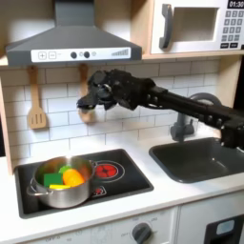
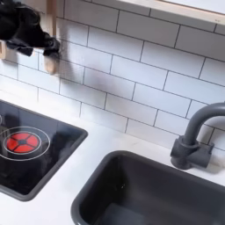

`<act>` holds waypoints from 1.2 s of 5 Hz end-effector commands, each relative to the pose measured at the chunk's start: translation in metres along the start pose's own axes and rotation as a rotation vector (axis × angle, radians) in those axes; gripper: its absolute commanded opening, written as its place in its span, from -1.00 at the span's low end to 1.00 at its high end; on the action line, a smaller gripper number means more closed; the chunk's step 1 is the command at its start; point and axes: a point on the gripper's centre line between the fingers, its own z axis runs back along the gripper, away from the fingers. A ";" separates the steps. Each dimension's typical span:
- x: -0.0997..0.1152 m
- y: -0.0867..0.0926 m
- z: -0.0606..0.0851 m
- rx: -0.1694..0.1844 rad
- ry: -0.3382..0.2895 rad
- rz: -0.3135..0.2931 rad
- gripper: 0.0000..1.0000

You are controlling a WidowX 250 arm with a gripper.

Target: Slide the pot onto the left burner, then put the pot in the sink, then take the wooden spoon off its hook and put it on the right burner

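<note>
Jaws impossible to read, the gripper is sitting against the wooden spoon left of centre in the first exterior view, its bowl pointing down on the tiles, while the arm is stretching leftward from the right edge.

Clearest marks sit on the microwave, top right in the first exterior view: a keypad of small number buttons right of its door, too blurred to read singly, with a tiny display above it showing roughly "01:30". The range hood's control strip carries small symbols, only a plus and a minus legible.
</note>
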 end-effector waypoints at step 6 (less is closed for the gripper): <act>-0.093 0.037 0.054 0.060 0.329 0.075 1.00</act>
